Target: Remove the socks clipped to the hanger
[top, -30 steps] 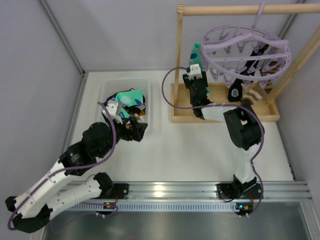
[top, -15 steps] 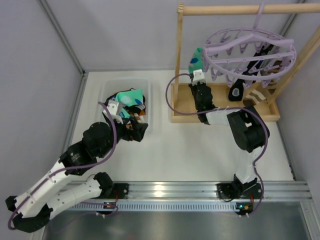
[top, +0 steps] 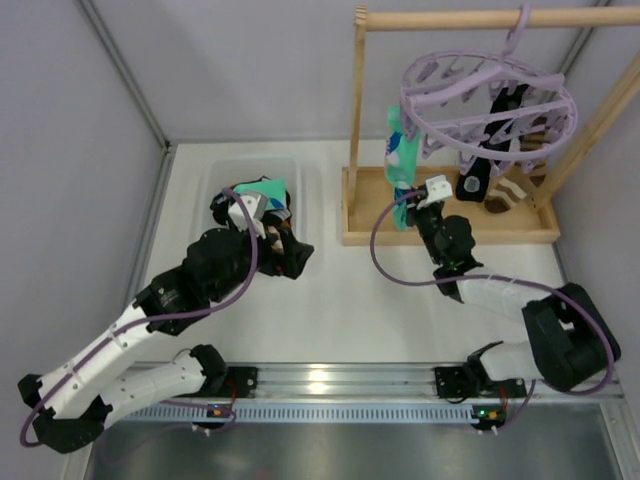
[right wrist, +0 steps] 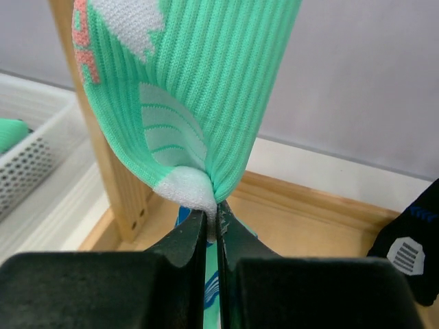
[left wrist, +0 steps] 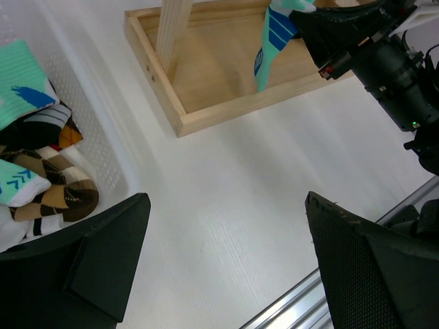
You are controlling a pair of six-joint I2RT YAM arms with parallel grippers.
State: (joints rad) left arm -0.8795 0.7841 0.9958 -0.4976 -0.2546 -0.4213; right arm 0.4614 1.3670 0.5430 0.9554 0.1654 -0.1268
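Observation:
The lavender hanger (top: 490, 100) hangs from the wooden rail by its hook. A teal sock (top: 399, 150) is clipped at its left rim and hangs stretched down. My right gripper (top: 414, 205) is shut on the sock's lower part; in the right wrist view the jaws (right wrist: 216, 218) pinch its white toe fold (right wrist: 199, 89). Black socks (top: 473, 181) and a brown striped sock (top: 506, 190) hang from clips on the right. My left gripper (top: 291, 251) is open and empty over the table by the bin, its fingertips (left wrist: 134, 212) wide apart. The teal sock also shows in the left wrist view (left wrist: 272, 41).
A white bin (top: 220, 180) at the back left holds loose socks (left wrist: 31, 161), teal and brown-orange argyle. The wooden rail frame (top: 355, 120) stands in a wooden tray (top: 350, 235) at the back right. Grey walls close off both sides.
My right arm has pulled back toward the near side with the teal sock, stretching it. The hanger has swung and tilted left. My left gripper has shifted slightly right.

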